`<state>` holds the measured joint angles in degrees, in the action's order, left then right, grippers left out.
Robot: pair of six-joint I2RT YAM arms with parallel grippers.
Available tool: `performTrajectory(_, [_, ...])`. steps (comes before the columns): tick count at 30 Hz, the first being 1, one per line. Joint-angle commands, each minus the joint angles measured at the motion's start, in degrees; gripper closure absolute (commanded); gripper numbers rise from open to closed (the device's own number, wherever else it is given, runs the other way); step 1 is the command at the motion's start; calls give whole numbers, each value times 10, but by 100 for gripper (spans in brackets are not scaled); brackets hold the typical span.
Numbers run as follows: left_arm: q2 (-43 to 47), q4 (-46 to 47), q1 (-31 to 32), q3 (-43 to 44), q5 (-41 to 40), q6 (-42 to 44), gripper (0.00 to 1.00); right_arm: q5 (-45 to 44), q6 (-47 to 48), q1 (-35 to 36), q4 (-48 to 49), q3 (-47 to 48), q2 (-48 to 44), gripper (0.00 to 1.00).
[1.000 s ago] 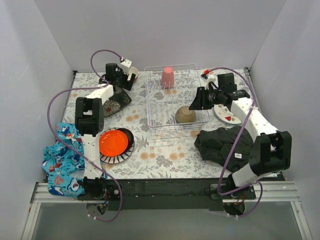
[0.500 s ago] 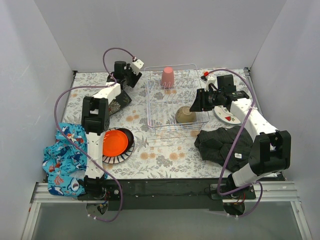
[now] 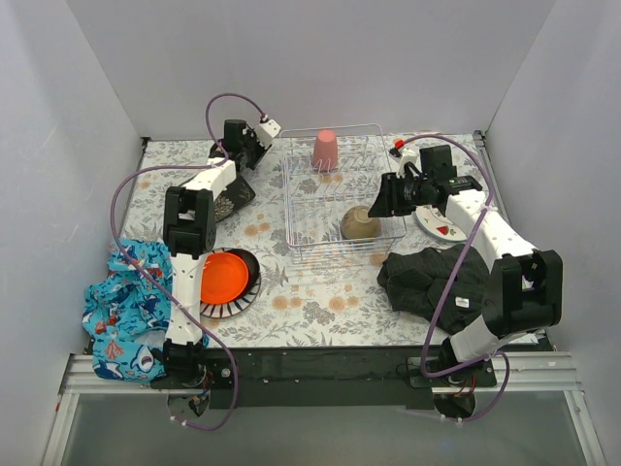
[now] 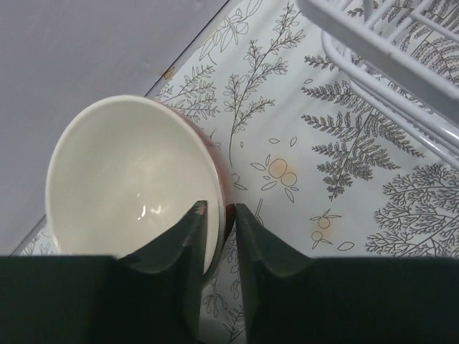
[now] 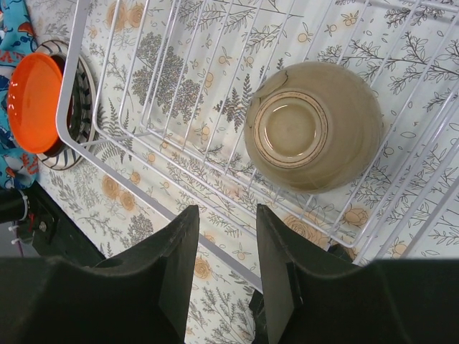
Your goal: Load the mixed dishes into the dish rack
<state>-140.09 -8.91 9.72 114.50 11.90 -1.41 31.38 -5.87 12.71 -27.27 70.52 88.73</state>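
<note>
You had one dish rack (image 3: 320, 209), one pink cup (image 3: 325, 149), one orange plate (image 3: 223, 277), one tan bowl (image 5: 313, 132), one red bowl (image 4: 129, 179), one blue cloth (image 3: 121, 311), one black cloth (image 3: 432, 277).

Before me: a pink cup (image 3: 325, 149), tan bowl (image 5: 313, 132), white wire rack (image 3: 301, 209), orange plate (image 3: 221, 276), cream-lined red bowl (image 4: 129, 179), patterned blue cloth (image 3: 121, 316), black cloth (image 3: 432, 277), floral-print table (image 3: 320, 291).
</note>
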Motion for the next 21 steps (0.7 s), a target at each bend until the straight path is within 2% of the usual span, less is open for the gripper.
performTrajectory(1, [10, -19, -2, 24, 0, 3, 90, -4, 8, -3, 11, 16, -11, 54])
performTrajectory(3, [22, -17, -2, 20, 1, 0, 100, -4, 9, -3, 12, 13, -14, 54])
performTrajectory(8, [76, 2, -3, -32, 23, 6, 100, -3, 10, -3, 13, 19, -16, 54])
performTrajectory(12, [157, 11, -1, -75, 33, 3, 100, -10, 15, -3, 16, 30, -21, 54])
performTrajectory(16, [298, -1, 6, -152, 60, 11, 100, -13, 18, -3, 19, 33, -26, 54])
performTrajectory(21, [452, -73, 31, -258, 102, 31, 100, -18, 26, -3, 26, 25, -40, 54])
